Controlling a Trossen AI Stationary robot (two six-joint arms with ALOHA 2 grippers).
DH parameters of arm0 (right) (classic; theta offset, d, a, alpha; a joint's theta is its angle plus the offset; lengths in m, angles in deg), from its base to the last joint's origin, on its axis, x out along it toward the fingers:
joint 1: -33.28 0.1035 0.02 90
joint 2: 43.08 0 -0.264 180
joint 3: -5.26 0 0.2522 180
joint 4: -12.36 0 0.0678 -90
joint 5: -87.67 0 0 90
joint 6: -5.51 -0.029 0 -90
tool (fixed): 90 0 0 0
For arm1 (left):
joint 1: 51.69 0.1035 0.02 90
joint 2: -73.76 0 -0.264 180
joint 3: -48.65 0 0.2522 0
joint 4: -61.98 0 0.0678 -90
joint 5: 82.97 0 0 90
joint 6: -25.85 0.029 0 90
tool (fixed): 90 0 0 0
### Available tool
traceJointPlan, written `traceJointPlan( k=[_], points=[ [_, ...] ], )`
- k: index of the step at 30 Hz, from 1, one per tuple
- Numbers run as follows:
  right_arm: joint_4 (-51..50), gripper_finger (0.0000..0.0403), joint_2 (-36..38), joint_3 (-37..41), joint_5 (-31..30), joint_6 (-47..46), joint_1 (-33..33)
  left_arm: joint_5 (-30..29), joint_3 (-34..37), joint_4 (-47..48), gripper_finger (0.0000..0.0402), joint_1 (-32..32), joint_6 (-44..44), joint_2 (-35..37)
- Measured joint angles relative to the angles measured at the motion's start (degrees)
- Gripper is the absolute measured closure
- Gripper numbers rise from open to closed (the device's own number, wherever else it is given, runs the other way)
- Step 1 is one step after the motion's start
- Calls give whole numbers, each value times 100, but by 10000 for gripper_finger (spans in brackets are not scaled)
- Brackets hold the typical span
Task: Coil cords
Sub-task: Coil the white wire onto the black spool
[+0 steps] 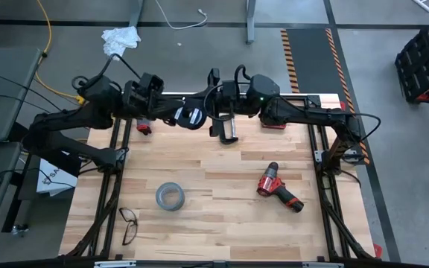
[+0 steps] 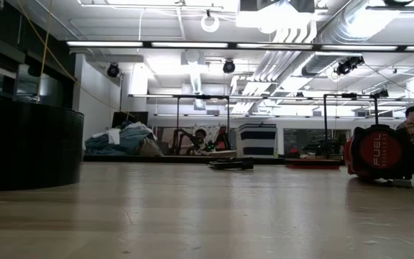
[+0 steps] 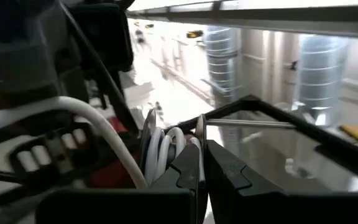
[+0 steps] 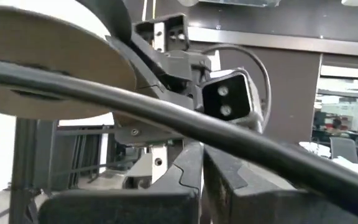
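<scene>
Hanging above the far edge of the table (image 1: 214, 179), the cord (image 1: 188, 115) shows in the high view as a small black round disc wrapped in white cable loops, held up between the two arms. In the left wrist view several turns of white cable (image 3: 163, 152) lie side by side against the disc, just ahead of the dark fingertips (image 3: 194, 171), and a thicker white strand curves away from them across the arm's hardware.

The left gripper (image 1: 171, 113) sits just beside the disc at the far edge of the table, left of centre. Its two fingers are pressed together with almost no gap, and the cable loops rest right at their tips; the grip appears to be on the cord.

The right gripper (image 1: 218, 112) is just beside the disc on its other side, near the middle of the far edge. In the right wrist view its fingers (image 4: 188, 177) meet with only a thin seam between them, closed on nothing visible; a thick dark cable (image 4: 166, 118) crosses in front of them.

Nearer on the table lie a grey tape roll (image 1: 169, 196), a pair of glasses (image 1: 129, 225) towards the near left corner, and a red and black drill (image 1: 278, 190) to the right. A crumpled white cloth (image 1: 121, 39) lies on the floor beyond the table.
</scene>
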Motion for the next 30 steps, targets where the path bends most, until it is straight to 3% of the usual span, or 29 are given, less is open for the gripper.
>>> traceJointPlan(
  k=[16,22,26,30],
  points=[
    [-669,403,-13,6,99,126,-280,28,-11,3330,397,532,1890,1030],
    [-784,401,16,0,252,-59,-443,119,-9,4148,397,750,2762,1188],
    [-1103,401,96,0,337,-68,-542,-323,-9,4490,397,876,3568,1223],
    [-1385,401,197,-1,383,-109,-624,-365,-9,4498,397,1021,3968,1233]
  ],
)
